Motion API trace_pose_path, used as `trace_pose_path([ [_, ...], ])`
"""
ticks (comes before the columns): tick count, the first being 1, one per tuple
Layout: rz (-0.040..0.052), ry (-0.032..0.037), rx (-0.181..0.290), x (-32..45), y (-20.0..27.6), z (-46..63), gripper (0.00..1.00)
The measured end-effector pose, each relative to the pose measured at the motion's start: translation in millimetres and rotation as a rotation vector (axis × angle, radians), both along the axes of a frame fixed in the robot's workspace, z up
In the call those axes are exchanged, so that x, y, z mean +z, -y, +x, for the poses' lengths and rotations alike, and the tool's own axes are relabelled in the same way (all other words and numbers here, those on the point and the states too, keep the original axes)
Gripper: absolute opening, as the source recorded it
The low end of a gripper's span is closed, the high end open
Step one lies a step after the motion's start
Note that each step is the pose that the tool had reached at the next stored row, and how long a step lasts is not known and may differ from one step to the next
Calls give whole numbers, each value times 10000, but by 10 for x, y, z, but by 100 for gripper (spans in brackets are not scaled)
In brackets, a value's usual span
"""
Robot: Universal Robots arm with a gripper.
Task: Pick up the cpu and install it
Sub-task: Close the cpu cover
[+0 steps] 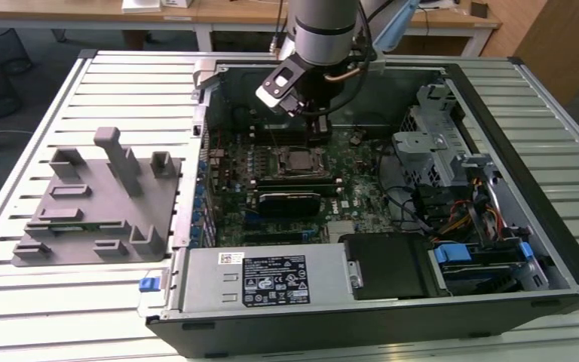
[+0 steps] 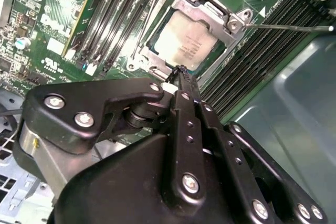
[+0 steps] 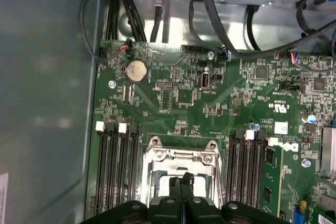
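In the exterior view the arm point(image 1: 320, 30) enters at the upper middle of the frame and reaches straight down into the open computer case point(image 1: 531, 151). Its gripper point(image 1: 318, 140) points downward over the motherboard point(image 1: 355, 197), just above the socket. The cpu point(image 1: 300, 160) lies in that socket at the middle of the board. A grey tray point(image 1: 88, 219) with upright blocks sits on the slatted bench point(image 1: 28, 302) at the exterior view's left, well apart from the gripper.

The second wrist view looks along the black fingers point(image 2: 185, 129). They are pressed together with nothing between them, and their tips hang just short of the cpu's silver top. A metal socket frame point(image 2: 210, 10) borders the chip. A thin wire lever point(image 2: 286, 26) juts out from one of its corners; whether it is latched is hard to judge from here. Memory slots point(image 2: 121, 14) run along both sides.

The first wrist view shows the clenched tips centred over the socket frame, covering most of its opening. It adds a coin cell point(image 3: 137, 70) and black cables point(image 3: 157, 19) beyond the board's edge.
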State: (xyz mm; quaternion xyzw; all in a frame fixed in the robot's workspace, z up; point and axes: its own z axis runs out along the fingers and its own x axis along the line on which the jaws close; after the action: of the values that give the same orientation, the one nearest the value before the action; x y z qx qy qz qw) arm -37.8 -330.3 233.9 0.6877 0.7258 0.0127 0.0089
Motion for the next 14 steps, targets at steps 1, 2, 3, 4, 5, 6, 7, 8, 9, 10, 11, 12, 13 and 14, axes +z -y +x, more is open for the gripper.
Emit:
trace_pose_path([
  [1,0,0,0,-8,0,-5,11],
  [2,0,0,1,-18,0,-12,11],
  [3,0,1,1,-29,0,-18,11],
  [4,-1,0,0,-39,0,-26,11],
  [5,-1,0,1,-49,0,-34,11],
  [6,0,0,1,-60,0,-45,11],
  [7,0,0,0,-69,0,-58,11],
  [8,0,0,0,-78,0,-73,11],
  [9,0,1,0,-85,0,-83,11],
  [10,0,0,0,-90,0,-90,11],
  [11,-1,0,0,-93,0,-92,11],
  [12,-1,0,1,-97,0,-94,11],
  [13,0,0,1,-100,0,-95,11],
  [14,-1,0,1,-103,0,-96,11],
])
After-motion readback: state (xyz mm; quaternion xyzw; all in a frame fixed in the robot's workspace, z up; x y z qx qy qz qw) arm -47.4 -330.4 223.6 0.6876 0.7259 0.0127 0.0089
